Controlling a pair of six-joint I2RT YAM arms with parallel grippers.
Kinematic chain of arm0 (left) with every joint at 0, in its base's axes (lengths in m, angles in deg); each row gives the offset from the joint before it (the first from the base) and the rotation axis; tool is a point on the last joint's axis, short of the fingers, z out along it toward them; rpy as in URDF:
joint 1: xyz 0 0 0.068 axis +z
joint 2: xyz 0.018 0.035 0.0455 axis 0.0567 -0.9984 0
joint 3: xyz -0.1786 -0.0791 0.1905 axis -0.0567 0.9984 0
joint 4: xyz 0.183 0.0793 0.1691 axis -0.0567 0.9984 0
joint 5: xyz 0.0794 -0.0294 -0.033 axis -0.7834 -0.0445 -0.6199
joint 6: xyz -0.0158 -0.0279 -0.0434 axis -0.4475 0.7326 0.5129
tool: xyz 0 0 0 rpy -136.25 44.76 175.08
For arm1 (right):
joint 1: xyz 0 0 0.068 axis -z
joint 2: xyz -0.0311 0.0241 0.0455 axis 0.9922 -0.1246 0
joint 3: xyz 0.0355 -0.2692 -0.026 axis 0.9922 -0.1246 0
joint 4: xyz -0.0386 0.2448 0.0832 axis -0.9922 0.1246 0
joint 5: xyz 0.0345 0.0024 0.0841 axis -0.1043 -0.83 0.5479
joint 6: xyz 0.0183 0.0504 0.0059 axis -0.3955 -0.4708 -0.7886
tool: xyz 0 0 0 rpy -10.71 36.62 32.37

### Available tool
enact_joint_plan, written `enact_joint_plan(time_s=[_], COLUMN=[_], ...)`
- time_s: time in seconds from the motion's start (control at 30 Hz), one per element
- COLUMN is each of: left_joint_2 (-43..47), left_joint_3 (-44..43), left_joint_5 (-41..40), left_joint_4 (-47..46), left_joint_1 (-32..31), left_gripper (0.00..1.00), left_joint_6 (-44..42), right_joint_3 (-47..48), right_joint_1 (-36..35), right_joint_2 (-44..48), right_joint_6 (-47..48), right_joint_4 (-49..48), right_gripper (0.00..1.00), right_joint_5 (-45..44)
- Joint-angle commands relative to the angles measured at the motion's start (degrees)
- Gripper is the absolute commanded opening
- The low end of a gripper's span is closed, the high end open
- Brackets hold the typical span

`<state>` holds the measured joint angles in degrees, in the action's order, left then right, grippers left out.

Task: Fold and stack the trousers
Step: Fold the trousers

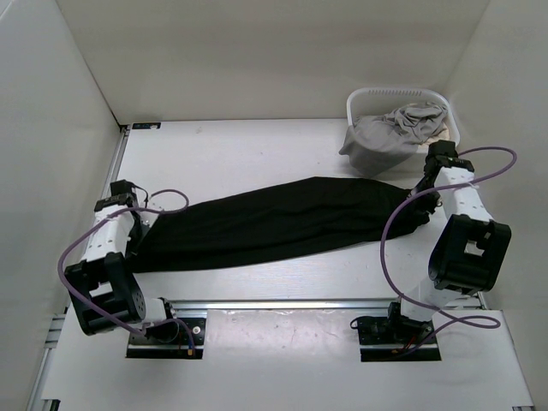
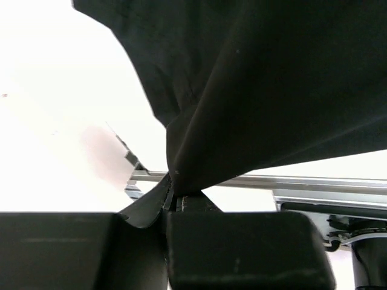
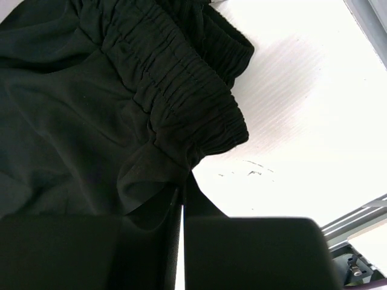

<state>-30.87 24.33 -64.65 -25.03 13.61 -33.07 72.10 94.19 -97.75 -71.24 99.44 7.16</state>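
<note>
The black trousers [image 1: 274, 221] lie stretched long across the white table, leg ends at the left, waistband at the right. My left gripper [image 1: 139, 224] is shut on the leg-end fabric; in the left wrist view the cloth [image 2: 254, 90] hangs from the closed jaws of that gripper [image 2: 172, 192], lifted off the table. My right gripper [image 1: 425, 199] is shut on the waist end; in the right wrist view the gathered elastic waistband [image 3: 181, 96] bunches at the closed tips of that gripper [image 3: 183, 181].
A white basket [image 1: 360, 98] at the back right holds a light grey garment [image 1: 390, 133], just behind the right arm. White walls enclose the table on the left, back and right. A metal rail [image 1: 282, 304] runs along the near edge by the arm bases.
</note>
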Motion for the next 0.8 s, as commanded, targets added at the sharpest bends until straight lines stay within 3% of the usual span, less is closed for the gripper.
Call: enact_joint_plan(time_s=[0.0, 0.17, 0.3, 0.4, 0.5, 0.63, 0.77], left_joint_2=[0.1, -6.1, -15.8, -18.8, -17.3, -11.6, -4.6], left_joint_3=[-3.7, -14.2, -38.8, -45.1, -39.9, -22.5, -13.4], left_joint_5=[-2.2, -3.3, -3.1, -1.4, -3.9, -5.7, -8.6], left_joint_4=[0.0, -6.1, -7.5, -6.9, -6.9, -6.9, -6.9], left_joint_1=[0.2, 0.2, 0.2, 0.2, 0.2, 0.2, 0.2], left_gripper=[0.14, 0.14, 0.14, 0.14, 0.14, 0.14, 0.14], left_joint_6=[0.1, 0.0, 4.5, 5.0, 2.6, 0.6, -1.3], right_joint_3=[2.5, 9.7, 19.0, 18.7, 14.0, 8.5, 5.8], right_joint_1=[0.1, 0.6, 1.7, 1.7, 1.7, 2.8, 5.6], right_joint_2=[1.2, -1.9, -5.1, -4.6, -1.9, 0.3, 3.1], right_joint_6=[1.3, 1.3, 1.8, 1.8, 1.3, 1.3, 1.3], right_joint_4=[1.8, 1.3, 4.9, 5.5, 4.9, 4.4, 5.6], right_gripper=[0.00, 0.00, 0.00, 0.00, 0.00, 0.00, 0.00], right_joint_5=[-1.7, -1.7, -2.3, -2.3, -2.3, -2.3, -2.3])
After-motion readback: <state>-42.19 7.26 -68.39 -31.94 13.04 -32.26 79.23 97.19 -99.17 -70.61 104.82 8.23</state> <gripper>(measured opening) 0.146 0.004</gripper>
